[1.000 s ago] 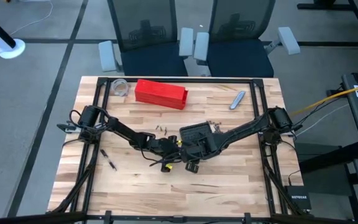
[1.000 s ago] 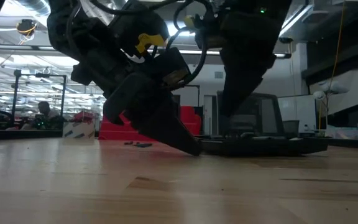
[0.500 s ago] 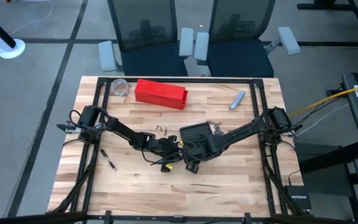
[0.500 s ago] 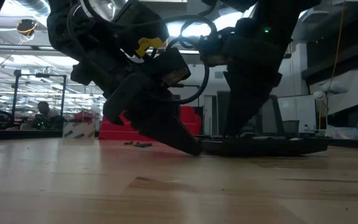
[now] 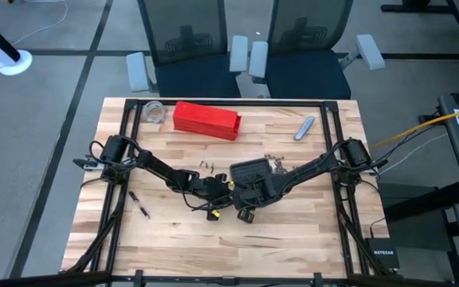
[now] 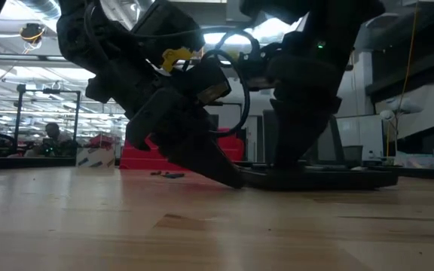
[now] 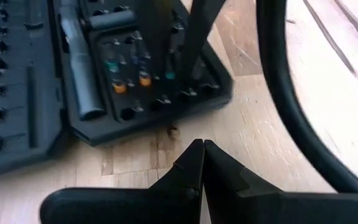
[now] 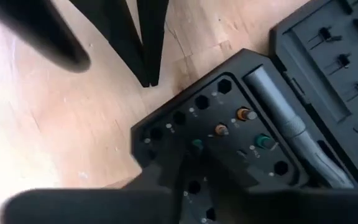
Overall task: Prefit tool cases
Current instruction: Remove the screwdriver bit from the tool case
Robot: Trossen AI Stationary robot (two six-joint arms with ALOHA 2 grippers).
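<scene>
High view. You have the wooden table with both arms meeting near its middle. The tool case, black and lying open, sits at table centre, just in front of a scatter of loose bits. The left gripper comes in from the left and ends at the case's near-left edge; the right gripper reaches from the right and stands over the case's near half. Also on the table: red box at the far side, clear tape roll at the far-left corner, grey utility knife at far right, a small dark tool near the left edge.

Low view. You see the left gripper slanting down with its tip at the table, touching or just beside the edge of the tool case, which lies flat. The right gripper is down on the case; its fingers cannot be made out here. The red box shows behind.

Left wrist view. Your left gripper has its fingers pressed together, holding nothing, tip on bare wood just short of the tool case. A small knot in the wood lies between tip and case. The right arm's fingers stand in the socket grid, slightly apart.

Right wrist view. Your right gripper sits over the socket rows of the tool case, fingers a little apart beside a green-tipped bit; whether they grip it, you cannot tell.
</scene>
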